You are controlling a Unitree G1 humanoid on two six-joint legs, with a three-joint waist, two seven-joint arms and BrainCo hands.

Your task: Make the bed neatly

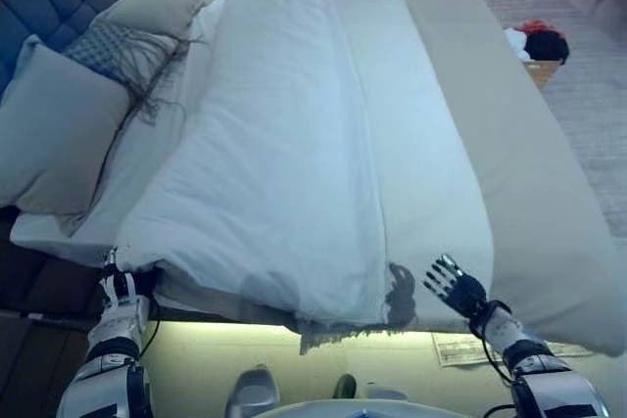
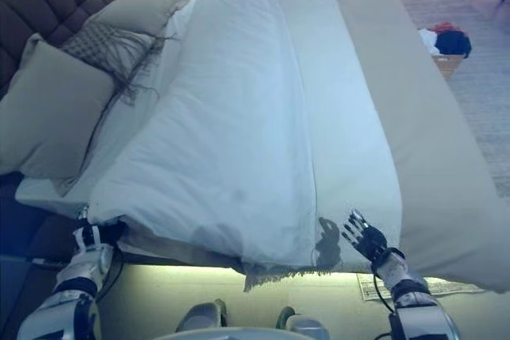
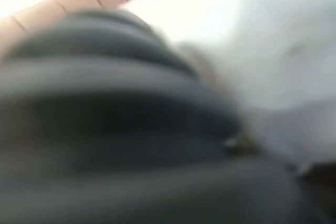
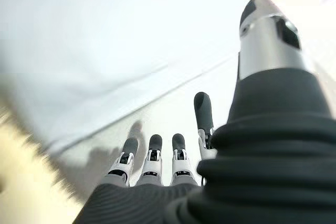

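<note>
Right hand [image 1: 457, 288] hovers open-fingered over the duvet's [image 1: 294, 163] near edge, while the left hand's [image 1: 120, 291] fingers hide under its near-left corner.

Light: cool daylight across the duvet [image 1: 294, 144], a pale glow under the bed edge | Shadows: right hand [image 1: 453, 286] casts a dark one on the sheet | Blur: left wrist view fully smeared | Glare: right wrist view washed white

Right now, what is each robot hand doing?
Left robot hand: fingers hidden under the white fabric duvet, cannot tell.
Right robot hand: open, holding nothing.
</note>
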